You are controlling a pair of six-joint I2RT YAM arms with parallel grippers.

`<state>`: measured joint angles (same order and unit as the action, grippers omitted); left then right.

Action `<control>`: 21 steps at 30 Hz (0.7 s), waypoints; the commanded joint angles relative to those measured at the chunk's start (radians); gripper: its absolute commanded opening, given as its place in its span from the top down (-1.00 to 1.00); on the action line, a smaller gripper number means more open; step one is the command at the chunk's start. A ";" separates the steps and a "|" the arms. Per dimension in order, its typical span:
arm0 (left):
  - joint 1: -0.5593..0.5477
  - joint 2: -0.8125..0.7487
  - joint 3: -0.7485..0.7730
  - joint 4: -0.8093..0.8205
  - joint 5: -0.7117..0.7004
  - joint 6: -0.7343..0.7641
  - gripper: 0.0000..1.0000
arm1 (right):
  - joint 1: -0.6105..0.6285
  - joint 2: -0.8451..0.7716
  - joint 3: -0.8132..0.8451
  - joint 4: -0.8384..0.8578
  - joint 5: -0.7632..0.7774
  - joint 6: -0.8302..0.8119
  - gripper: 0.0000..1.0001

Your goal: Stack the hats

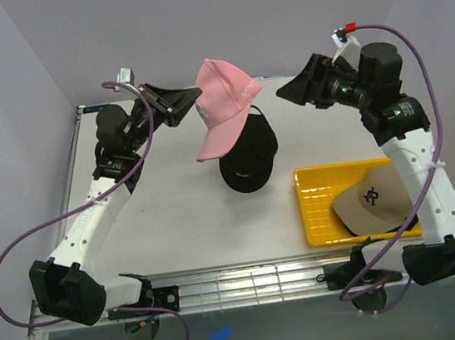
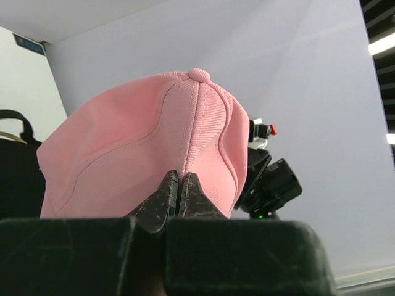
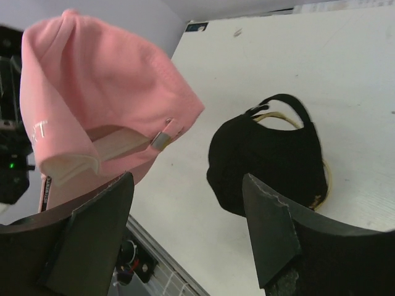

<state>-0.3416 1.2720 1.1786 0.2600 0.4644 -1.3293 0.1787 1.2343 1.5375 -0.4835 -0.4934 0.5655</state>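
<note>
My left gripper [image 1: 191,101] is shut on the crown of the pink cap [image 1: 225,103] and holds it in the air above the black cap [image 1: 248,157], brim pointing toward the near-left. In the left wrist view the fingertips [image 2: 179,184] pinch the pink crown [image 2: 154,135]. The black cap sits on the table at centre, also in the right wrist view [image 3: 265,157]. My right gripper [image 1: 282,91] is open and empty, just right of the pink cap [image 3: 92,98]. The tan cap [image 1: 376,199] lies in the yellow tray [image 1: 316,208]. The white cap is out of view.
A tan inner band [image 3: 325,179] shows in the black cap. The yellow tray is at the near right under my right arm. White walls close the back and sides. A metal rail [image 1: 250,280] runs along the near edge.
</note>
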 commanded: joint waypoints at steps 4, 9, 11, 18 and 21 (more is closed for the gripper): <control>0.003 -0.010 -0.017 0.165 0.008 -0.249 1.00 | 0.153 -0.105 -0.149 0.256 0.023 -0.113 -0.53; 0.003 0.003 -0.016 0.176 -0.006 -0.311 1.00 | 0.237 -0.136 -0.204 0.344 0.030 -0.124 -0.56; 0.003 0.001 -0.020 0.174 -0.021 -0.321 1.00 | 0.272 -0.151 -0.209 0.374 0.052 -0.125 -0.58; 0.003 0.021 -0.013 0.177 -0.030 -0.363 1.00 | 0.380 -0.162 -0.229 0.431 0.128 -0.142 -0.60; 0.003 0.020 -0.014 0.177 -0.036 -0.370 1.00 | 0.418 -0.162 -0.237 0.460 0.170 -0.142 -0.61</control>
<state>-0.3420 1.3052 1.1553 0.3965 0.4500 -1.6680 0.5678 1.0863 1.3102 -0.1200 -0.3885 0.4496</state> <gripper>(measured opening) 0.027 0.801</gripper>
